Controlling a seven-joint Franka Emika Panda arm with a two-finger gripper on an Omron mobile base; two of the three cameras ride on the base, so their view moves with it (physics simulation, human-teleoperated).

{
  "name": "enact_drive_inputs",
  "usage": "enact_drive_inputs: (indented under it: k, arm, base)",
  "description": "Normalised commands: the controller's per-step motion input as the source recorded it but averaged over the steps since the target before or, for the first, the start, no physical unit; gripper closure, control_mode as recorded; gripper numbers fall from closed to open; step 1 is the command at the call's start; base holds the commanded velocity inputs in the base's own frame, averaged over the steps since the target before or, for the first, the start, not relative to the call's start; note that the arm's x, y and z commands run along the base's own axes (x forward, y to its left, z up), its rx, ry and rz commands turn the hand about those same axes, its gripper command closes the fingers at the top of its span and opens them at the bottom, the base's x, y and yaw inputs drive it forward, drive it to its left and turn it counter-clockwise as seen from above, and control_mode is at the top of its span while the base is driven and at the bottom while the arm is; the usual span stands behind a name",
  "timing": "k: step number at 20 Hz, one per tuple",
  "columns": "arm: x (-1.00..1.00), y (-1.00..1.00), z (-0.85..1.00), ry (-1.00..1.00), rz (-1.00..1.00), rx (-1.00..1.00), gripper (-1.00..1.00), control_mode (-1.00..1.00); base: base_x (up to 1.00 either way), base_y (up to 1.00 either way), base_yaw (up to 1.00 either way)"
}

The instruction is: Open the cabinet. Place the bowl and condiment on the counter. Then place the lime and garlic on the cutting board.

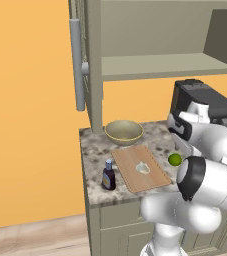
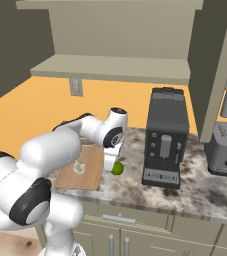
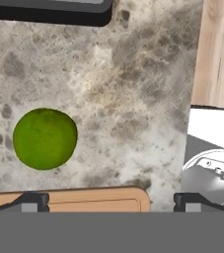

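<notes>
Pretty clearly a home kitchen, rendered

Mottled stone counter [image 2: 195,192] on panelled base cabinets [image 2: 135,235], an open wall cabinet [image 1: 160,45] above, and orange walls. A coffee machine [image 2: 165,137] sits at 12 o'clock, a toaster [image 2: 226,148] at 2 o'clock, a cutting board [image 1: 141,169] at 10 o'clock.

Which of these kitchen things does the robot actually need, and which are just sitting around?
Needed:
grey-olive wall cabinet
beige bowl
dark condiment bottle
green lime
pale garlic bulb
wooden cutting board
mottled stone counter

Lying about:
black coffee machine
grey toaster
</notes>
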Motion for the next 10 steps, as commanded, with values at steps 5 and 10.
enact_drive_inputs:
  k: [5,10]
  arm:
    - [0.16,0.00,-0.08,0.00,0.00,-0.02,-1.00,-1.00]
    - [0.19,0.00,-0.04,0.00,0.00,-0.01,-1.00,-1.00]
  base:
    - [0.00,0.00,0.00]
    - [0.00,0.00,0.00]
